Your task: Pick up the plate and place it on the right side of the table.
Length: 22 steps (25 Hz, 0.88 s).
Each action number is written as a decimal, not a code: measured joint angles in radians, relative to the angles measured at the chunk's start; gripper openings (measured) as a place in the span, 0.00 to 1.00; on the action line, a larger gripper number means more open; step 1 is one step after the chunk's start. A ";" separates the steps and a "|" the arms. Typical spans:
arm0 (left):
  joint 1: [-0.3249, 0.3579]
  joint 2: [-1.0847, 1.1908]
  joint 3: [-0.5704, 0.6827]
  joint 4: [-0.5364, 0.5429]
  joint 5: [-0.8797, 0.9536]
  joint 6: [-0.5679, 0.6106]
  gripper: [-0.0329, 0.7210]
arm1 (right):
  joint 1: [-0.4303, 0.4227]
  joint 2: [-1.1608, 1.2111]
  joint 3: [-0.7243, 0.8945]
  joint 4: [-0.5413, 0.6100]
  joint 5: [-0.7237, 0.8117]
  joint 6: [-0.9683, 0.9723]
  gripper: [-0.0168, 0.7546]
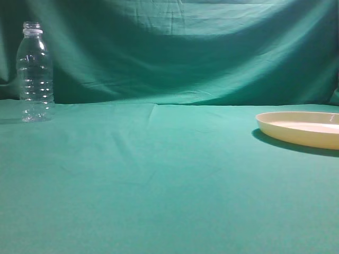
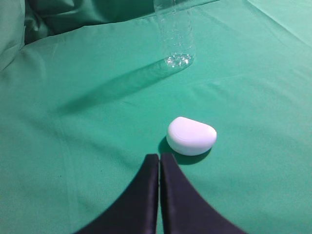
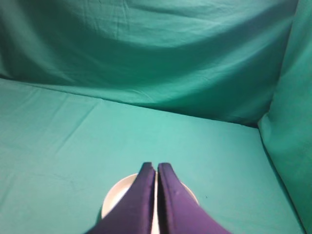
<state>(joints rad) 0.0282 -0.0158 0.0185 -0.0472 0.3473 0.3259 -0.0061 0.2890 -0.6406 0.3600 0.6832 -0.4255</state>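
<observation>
The cream-yellow plate (image 1: 304,129) lies flat on the teal table (image 1: 159,180) at the right edge of the exterior view, partly cut off by the frame. Neither gripper shows in the exterior view. In the right wrist view my right gripper (image 3: 156,165) is shut and empty, and the plate (image 3: 114,200) lies on the cloth below and behind its fingers, mostly hidden by them. In the left wrist view my left gripper (image 2: 159,156) is shut and empty above bare cloth.
A clear ribbed bottle (image 1: 35,74) stands upright at the far left; its base also shows in the left wrist view (image 2: 178,53). A small white rounded object (image 2: 191,136) lies just ahead of the left fingertips. A green cloth backdrop (image 1: 185,47) hangs behind the table.
</observation>
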 joint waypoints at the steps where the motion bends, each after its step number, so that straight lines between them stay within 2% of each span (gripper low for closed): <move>1: 0.000 0.000 0.000 0.000 0.000 0.000 0.04 | 0.000 -0.024 0.004 0.011 0.011 0.000 0.02; 8: 0.000 0.000 0.000 0.000 0.000 0.000 0.04 | 0.000 -0.090 0.005 0.017 0.091 -0.002 0.02; 14: 0.000 0.000 0.000 0.000 0.000 0.000 0.04 | 0.000 -0.108 0.058 0.006 0.045 0.032 0.02; 19: 0.000 0.000 0.000 0.000 0.000 0.000 0.04 | 0.055 -0.187 0.236 -0.132 -0.101 0.189 0.02; 22: 0.000 0.000 0.000 0.000 0.000 0.000 0.04 | 0.099 -0.237 0.336 -0.232 -0.119 0.298 0.02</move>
<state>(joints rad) 0.0282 -0.0158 0.0185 -0.0472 0.3473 0.3259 0.0926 0.0521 -0.3048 0.1279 0.5643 -0.1274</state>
